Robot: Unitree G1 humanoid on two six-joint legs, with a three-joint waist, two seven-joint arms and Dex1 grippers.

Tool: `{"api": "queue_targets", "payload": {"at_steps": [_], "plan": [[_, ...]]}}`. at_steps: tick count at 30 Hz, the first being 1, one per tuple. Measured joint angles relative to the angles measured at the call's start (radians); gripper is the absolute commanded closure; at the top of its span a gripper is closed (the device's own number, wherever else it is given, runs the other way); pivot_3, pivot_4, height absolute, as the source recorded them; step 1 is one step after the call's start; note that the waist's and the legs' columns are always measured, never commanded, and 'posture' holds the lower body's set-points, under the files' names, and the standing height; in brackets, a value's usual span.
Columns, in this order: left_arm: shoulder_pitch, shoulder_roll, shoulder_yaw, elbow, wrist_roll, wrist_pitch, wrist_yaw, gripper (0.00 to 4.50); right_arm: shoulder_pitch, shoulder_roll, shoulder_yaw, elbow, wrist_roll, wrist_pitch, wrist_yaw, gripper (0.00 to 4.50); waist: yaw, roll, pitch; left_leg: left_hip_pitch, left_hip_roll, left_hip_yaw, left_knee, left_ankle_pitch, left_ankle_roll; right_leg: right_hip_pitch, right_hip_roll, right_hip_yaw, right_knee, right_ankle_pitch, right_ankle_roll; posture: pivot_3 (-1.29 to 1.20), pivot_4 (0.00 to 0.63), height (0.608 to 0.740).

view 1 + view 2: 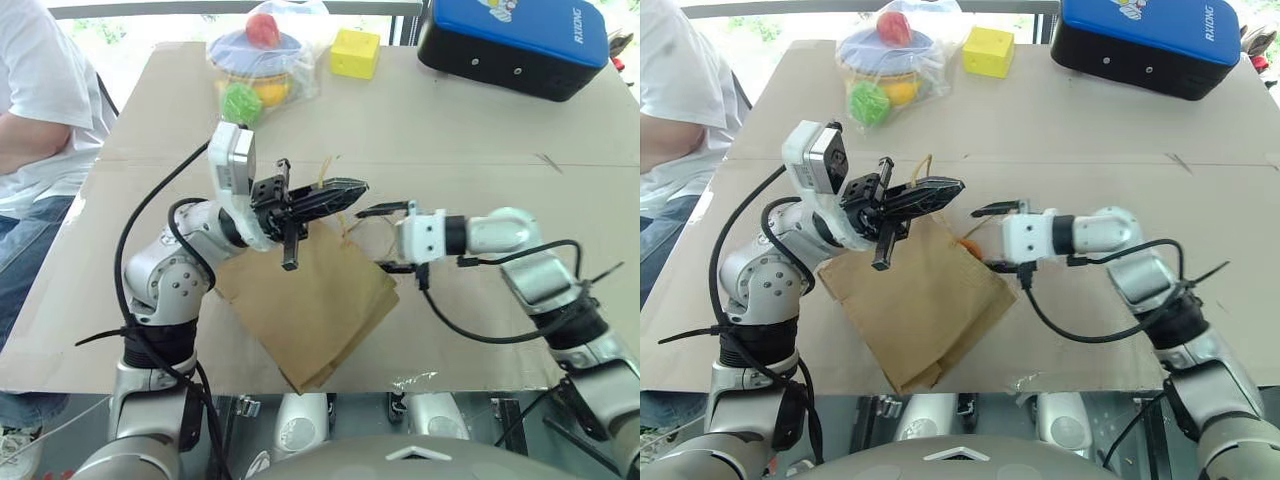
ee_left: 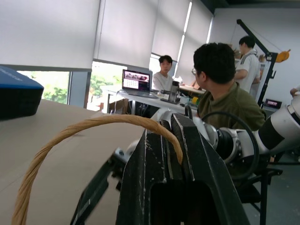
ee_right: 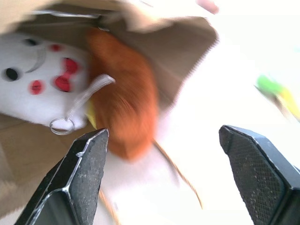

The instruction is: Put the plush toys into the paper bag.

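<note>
The brown paper bag (image 1: 320,300) lies tilted on the table, its mouth lifted toward the middle. My left gripper (image 1: 345,190) is shut on one of its twisted paper handles (image 2: 93,124) and holds the mouth up. My right gripper (image 1: 385,238) is open just outside the mouth, with nothing between its fingers (image 3: 84,159). Both plush toys lie inside the bag in the right wrist view: the white one (image 3: 37,75) with red marks, and the brown-orange one (image 3: 124,108) nearer the opening. A sliver of orange (image 1: 968,243) shows at the bag's mouth.
At the table's far side stand a clear plastic bag of colourful toys (image 1: 262,65), a yellow cube (image 1: 355,53) and a blue and black case (image 1: 515,40). A person in a white shirt (image 1: 40,100) sits at the left edge. Several people are in the room behind.
</note>
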Motion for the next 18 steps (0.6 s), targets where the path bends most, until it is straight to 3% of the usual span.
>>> {"api": "queue_targets", "payload": {"at_steps": [3, 7, 9, 13, 18], "plan": [[0.007, 0.001, -0.001, 0.000, 0.003, -0.006, -0.013, 4.50, 0.024, -0.013, -0.050, -0.080, 0.062, 0.171, -0.026, 0.80, 0.000, 0.000, 0.000, 0.000, 0.000, 0.000, 0.000, 0.000, 0.000, 0.000, 0.000, 0.000, 0.000, 0.000, 0.000, 0.00, 0.150, 0.740], [0.009, 0.006, -0.002, 0.000, 0.013, -0.016, -0.031, 4.50, 0.018, -0.026, -0.100, -0.113, 0.148, 0.540, -0.088, 0.80, 0.004, 0.000, 0.000, 0.000, 0.000, 0.000, 0.000, 0.000, 0.000, 0.000, 0.000, 0.000, 0.000, 0.000, 0.000, 0.00, 0.150, 0.740], [0.011, 0.007, -0.005, 0.001, 0.020, -0.022, -0.041, 4.50, -0.030, 0.035, -0.105, -0.047, 0.173, 0.731, -0.156, 0.80, 0.000, 0.000, 0.000, 0.000, -0.001, 0.001, 0.000, 0.000, 0.000, 0.000, 0.000, 0.001, 0.001, 0.000, 0.000, 0.00, 0.150, 0.740], [0.014, 0.007, -0.008, 0.001, 0.022, -0.028, -0.047, 4.50, -0.109, 0.144, -0.095, 0.091, 0.177, 0.845, -0.243, 0.80, -0.005, 0.000, 0.000, 0.000, 0.000, 0.000, -0.001, 0.000, 0.000, -0.001, 0.002, 0.001, 0.000, 0.000, 0.000, 0.00, 0.150, 0.740], [0.024, 0.010, -0.008, 0.001, 0.034, -0.038, -0.043, 4.50, -0.159, 0.212, -0.081, 0.245, 0.159, 0.828, -0.293, 3.03, 0.002, 0.000, 0.000, -0.002, -0.001, 0.000, -0.001, 0.000, 0.001, -0.001, 0.001, 0.001, -0.002, 0.000, 0.000, 0.00, 0.150, 0.740]]}}
